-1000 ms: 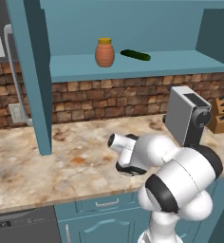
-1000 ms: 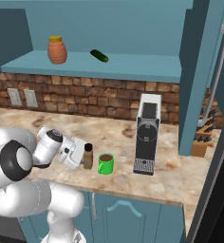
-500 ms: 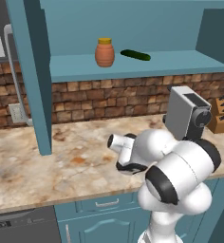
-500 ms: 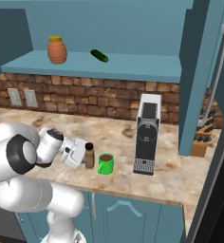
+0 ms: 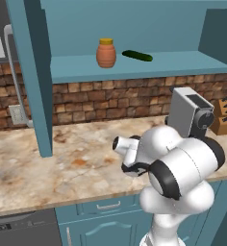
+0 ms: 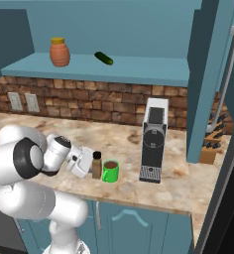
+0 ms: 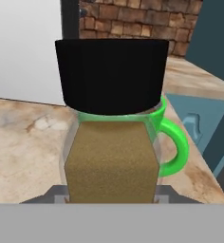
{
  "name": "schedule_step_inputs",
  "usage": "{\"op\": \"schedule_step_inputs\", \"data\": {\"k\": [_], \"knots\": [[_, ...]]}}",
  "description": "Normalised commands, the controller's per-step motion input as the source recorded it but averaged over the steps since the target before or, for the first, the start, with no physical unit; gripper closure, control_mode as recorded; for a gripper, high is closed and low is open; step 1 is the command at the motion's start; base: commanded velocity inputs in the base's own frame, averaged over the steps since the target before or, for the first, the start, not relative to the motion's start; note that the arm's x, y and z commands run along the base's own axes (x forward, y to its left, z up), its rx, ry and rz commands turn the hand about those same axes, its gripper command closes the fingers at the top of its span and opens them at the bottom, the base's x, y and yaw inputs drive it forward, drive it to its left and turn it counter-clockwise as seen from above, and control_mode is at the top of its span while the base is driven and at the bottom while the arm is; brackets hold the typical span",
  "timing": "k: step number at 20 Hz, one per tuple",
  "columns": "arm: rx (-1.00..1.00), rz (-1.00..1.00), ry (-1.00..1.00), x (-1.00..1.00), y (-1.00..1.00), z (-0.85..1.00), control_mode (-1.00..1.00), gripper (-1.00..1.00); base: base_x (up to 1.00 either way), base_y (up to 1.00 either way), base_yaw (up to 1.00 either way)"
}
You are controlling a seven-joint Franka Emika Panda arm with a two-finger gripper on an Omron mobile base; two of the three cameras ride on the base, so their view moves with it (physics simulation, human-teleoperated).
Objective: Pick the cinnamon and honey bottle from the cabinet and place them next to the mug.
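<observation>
The cinnamon (image 6: 96, 165), a slim tan jar with a black cap, stands upright just left of the green mug (image 6: 110, 171) at the counter's front. My gripper (image 6: 91, 168) is shut on it from the left. In the hand view the cinnamon (image 7: 111, 142) is very close, with the mug's handle (image 7: 178, 147) behind it. I cannot tell whether the jar's base touches the counter. The orange honey bottle (image 5: 106, 53) (image 6: 60, 52) sits on the shelf of the teal cabinet (image 5: 134, 67) (image 6: 139, 67).
A dark green cucumber (image 5: 137, 56) (image 6: 103, 58) lies on the shelf right of the honey bottle. A grey coffee machine (image 6: 153, 141) (image 5: 190, 113) stands right of the mug. A knife block (image 6: 208, 151) sits by the cabinet's tall side panel (image 6: 205, 89).
The arm's elbow has shifted slightly. The cinnamon stays gripped beside the mug, moved a touch closer to it.
</observation>
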Motion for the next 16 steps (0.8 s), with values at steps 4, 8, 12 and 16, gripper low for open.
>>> {"op": "schedule_step_inputs", "data": {"k": [4, 8, 12, 16], "knots": [[0.00, 0.00, 0.00, 0.00, 0.01, -0.29, -1.00, 1.00, 0.00, 0.00, 0.00], [0.00, 0.00, 0.00, 0.00, 0.00, -0.07, -1.00, 1.00, 0.00, 0.00, 0.00], [0.00, 0.00, 0.00, 0.00, 0.00, 0.00, -1.00, -1.00, 0.00, 0.00, 0.00], [0.00, 0.00, 0.00, -0.11, 0.00, 0.00, -1.00, -1.00, 0.00, 0.00, 0.00]]}}
